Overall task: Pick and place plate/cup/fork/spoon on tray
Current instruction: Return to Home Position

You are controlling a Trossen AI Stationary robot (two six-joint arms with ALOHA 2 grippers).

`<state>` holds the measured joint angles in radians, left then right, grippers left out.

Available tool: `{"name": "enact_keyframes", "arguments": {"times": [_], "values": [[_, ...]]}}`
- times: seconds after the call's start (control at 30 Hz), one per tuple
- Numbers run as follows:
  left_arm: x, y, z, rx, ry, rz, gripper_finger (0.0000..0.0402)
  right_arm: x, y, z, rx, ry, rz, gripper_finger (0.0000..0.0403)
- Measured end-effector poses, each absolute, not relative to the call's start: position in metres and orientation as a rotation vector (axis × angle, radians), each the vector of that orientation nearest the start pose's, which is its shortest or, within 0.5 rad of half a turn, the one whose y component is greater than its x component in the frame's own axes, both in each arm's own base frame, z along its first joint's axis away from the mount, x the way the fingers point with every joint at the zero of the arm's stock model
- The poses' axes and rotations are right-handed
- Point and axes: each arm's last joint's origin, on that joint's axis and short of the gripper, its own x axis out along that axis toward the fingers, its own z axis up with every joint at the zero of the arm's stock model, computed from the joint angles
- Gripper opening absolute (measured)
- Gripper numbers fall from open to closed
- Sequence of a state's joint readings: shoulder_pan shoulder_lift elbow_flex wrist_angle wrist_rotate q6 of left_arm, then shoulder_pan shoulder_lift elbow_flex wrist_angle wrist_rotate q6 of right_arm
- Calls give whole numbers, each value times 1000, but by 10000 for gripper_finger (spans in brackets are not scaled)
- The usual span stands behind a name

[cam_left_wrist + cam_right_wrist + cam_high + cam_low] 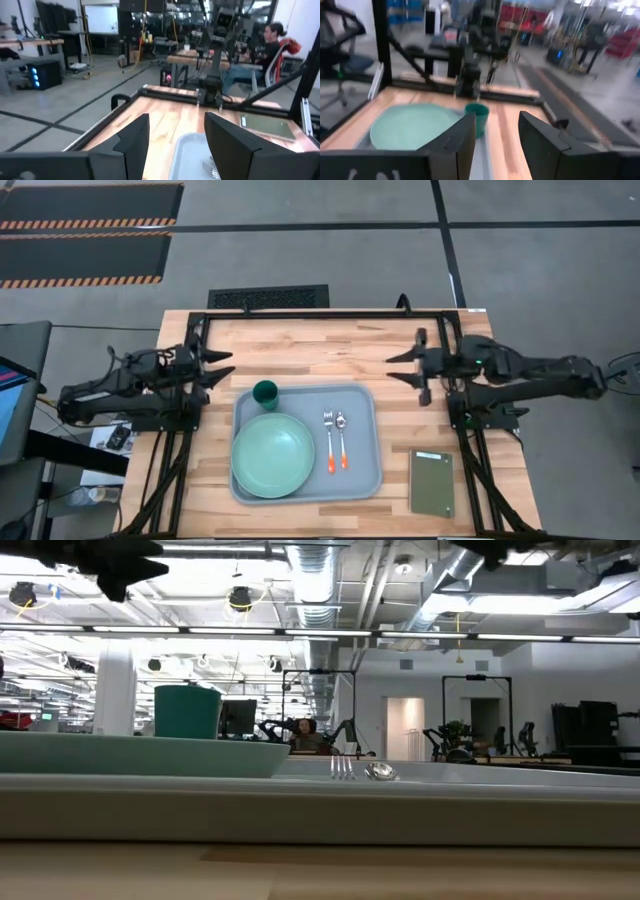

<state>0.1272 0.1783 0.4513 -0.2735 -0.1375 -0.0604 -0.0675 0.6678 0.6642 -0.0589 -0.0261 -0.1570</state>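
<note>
With the round pale mint-green plate (272, 456), small dark green cup (265, 392), orange-handled fork (329, 442) and orange-handled spoon (342, 440) all seen on the pale grey-blue rectangular tray (362, 480), the placing step is judged finished, both the left pincer (222, 365) and right pincer (398, 366) are held open and empty above the wooden bench (330, 350), and no further grasp seems called for.

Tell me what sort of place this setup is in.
Probably a robotics lab or workshop in an industrial hall. Exposed silver ceiling ducts run overhead, other black-framed wooden workbenches stand beyond, and hazard-striped black floor mats lie on the grey concrete floor.
</note>
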Motion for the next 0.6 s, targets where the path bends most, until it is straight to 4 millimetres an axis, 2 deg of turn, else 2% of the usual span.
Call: {"name": "enact_keyframes", "arguments": {"times": [0.23,0.33,0.4,0.47,0.6], "values": [[56,10,263,-68,-138,216,177,102,-11,305,-132,-131,-102,173],[58,10,258,-82,-96,215,177,84,-9,298,-135,-206,-104,171],[63,11,253,-93,-81,212,177,78,-8,291,-136,-231,-105,171],[68,11,240,-117,-49,215,177,73,-8,281,-138,-246,-106,171],[79,13,218,-147,-75,206,177,73,-8,255,-130,-244,-106,174]]}}
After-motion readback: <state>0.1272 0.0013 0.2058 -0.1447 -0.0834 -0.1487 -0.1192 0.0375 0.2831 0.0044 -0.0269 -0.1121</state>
